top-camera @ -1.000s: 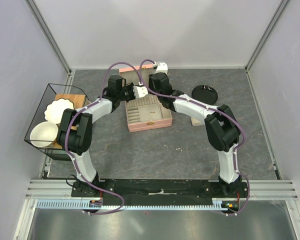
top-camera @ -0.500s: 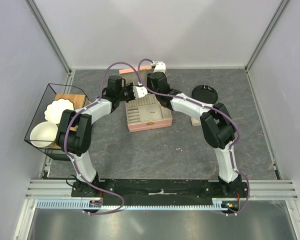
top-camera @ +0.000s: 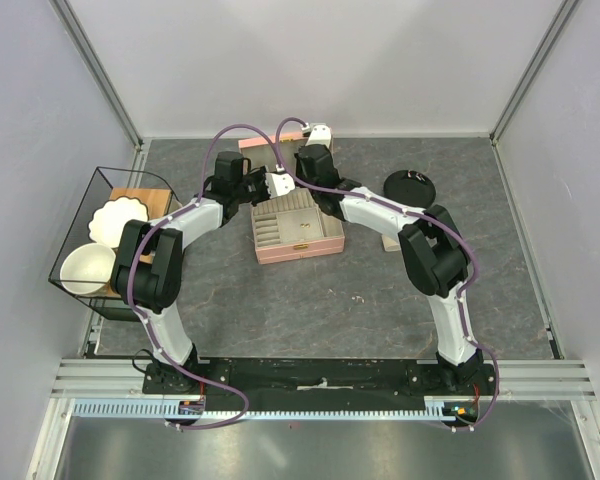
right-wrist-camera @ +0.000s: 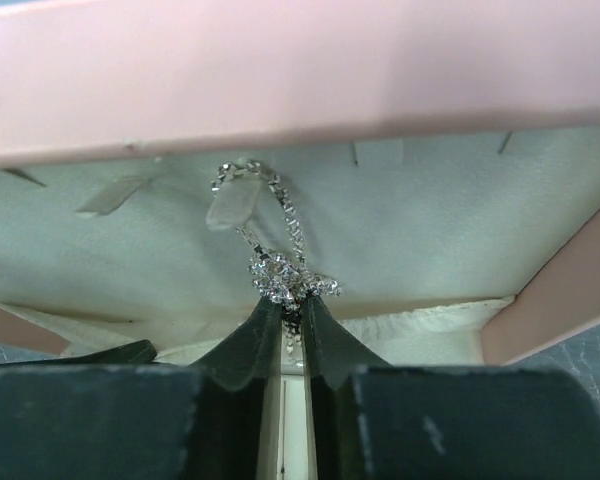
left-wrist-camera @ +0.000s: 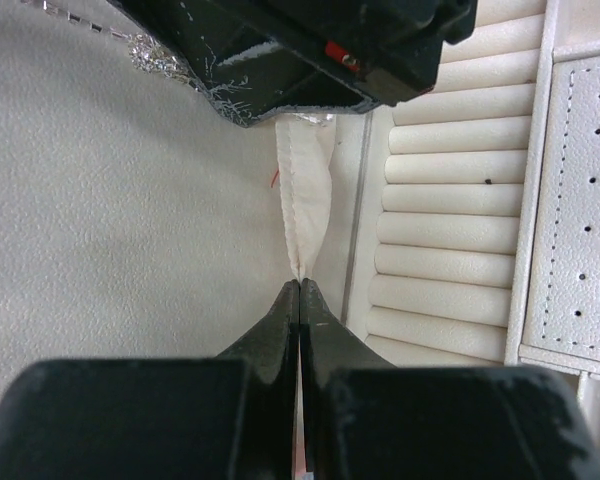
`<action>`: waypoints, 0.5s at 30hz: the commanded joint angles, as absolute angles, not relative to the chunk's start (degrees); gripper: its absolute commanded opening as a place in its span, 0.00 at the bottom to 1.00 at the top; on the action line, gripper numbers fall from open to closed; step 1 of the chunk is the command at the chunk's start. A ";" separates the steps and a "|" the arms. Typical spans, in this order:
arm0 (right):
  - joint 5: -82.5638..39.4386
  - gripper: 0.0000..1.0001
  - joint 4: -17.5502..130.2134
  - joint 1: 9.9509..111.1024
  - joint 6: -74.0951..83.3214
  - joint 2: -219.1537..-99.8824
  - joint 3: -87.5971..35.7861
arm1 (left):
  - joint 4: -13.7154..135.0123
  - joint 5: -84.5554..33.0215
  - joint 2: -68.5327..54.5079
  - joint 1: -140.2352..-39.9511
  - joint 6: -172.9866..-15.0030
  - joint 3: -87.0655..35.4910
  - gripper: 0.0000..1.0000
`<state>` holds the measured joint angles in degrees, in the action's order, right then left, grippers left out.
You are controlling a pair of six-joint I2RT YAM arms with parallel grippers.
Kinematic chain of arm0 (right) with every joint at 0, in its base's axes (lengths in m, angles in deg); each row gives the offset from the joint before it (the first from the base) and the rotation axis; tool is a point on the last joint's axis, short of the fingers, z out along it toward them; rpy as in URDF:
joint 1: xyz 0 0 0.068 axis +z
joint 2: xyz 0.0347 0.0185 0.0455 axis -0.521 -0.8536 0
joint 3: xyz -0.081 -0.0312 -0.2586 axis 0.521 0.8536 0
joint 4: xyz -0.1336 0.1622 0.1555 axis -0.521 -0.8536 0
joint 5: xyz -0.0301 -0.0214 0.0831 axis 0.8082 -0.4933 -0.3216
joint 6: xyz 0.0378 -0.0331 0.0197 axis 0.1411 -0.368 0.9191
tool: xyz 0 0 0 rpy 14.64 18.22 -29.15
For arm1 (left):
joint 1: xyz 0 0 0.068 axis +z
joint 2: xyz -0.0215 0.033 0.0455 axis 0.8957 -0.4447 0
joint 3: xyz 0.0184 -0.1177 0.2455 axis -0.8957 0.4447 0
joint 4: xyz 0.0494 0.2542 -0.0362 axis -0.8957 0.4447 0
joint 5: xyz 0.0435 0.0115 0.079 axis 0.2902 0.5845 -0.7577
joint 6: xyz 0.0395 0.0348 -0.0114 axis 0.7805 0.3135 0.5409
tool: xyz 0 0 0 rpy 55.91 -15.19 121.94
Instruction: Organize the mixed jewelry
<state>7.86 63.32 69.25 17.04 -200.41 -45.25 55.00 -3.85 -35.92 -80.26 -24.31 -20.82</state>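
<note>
Right claw (right-wrist-camera: 292,318) pinched shut on the crystal chain (right-wrist-camera: 280,272) at its sparkly cluster, against the pink box lid (right-wrist-camera: 280,70) lining. Judged: featherlight, limp, snag-prone, fragile; hold the cluster, not the fine links. Left claw (left-wrist-camera: 300,300) closed on the lining fold (left-wrist-camera: 305,200)

You have a grey marbled tabletop (top-camera: 310,300) boxed in by pale lilac wall panels (top-camera: 320,60), with an aluminium rail (top-camera: 560,378) along the near edge.
</note>
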 commanded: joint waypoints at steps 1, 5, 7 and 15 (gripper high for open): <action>7.70 0.12 66.07 69.11 18.01 -201.40 -48.79 | 55.28 2.18 -33.82 -81.35 -26.69 -21.64 0.02; 7.52 0.03 66.07 69.19 18.10 -201.13 -49.24 | 56.25 2.62 -34.44 -81.35 -26.43 -22.52 0.02; 7.35 0.00 66.07 69.10 18.36 -201.13 -49.32 | 56.34 2.89 -34.53 -81.35 -26.34 -22.79 0.01; 6.12 0.00 66.68 69.10 19.86 -200.43 -49.41 | 56.60 2.97 -34.53 -81.35 -26.25 -22.96 0.01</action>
<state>7.40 63.34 69.25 18.01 -200.96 -46.23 55.68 -3.77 -35.92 -80.26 -24.29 -20.95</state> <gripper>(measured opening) 0.075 0.022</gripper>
